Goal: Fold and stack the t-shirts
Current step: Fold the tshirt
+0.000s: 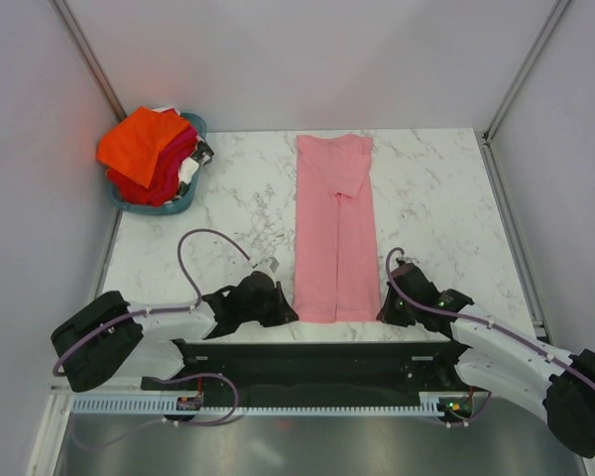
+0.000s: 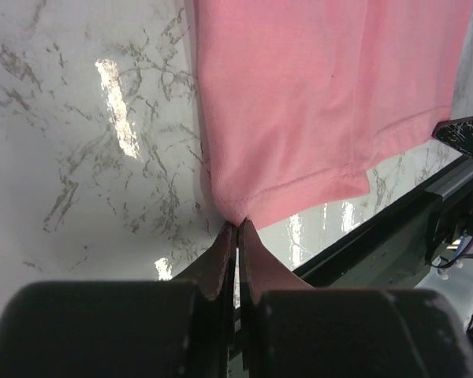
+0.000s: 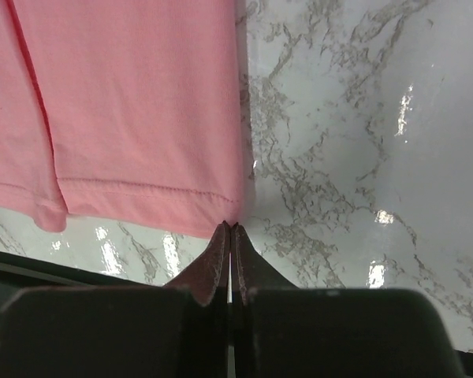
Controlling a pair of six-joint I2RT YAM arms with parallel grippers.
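Plainly, grey walls (image 1: 278,59) flank the marble table (image 1: 228,198); left gripper (image 2: 238,228) and right gripper (image 3: 230,230) pinch hidden near corners of the pink t-shirt (image 1: 335,228).

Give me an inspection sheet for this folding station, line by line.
Surface: white marble table, glossy.
Job's things: pink t-shirt folded into a long strip, flat mid-table; t-shirt pile, orange, red and magenta, in the teal basket at the far left corner.
Clutter: nothing seen.
End effectors: left end effector and right end effector each shut on a near hem corner of the pink t-shirt.
Cables: purple cable loops over the table by the left arm; another cable at the right wrist.
Surroundings: white enclosure walls, metal posts.
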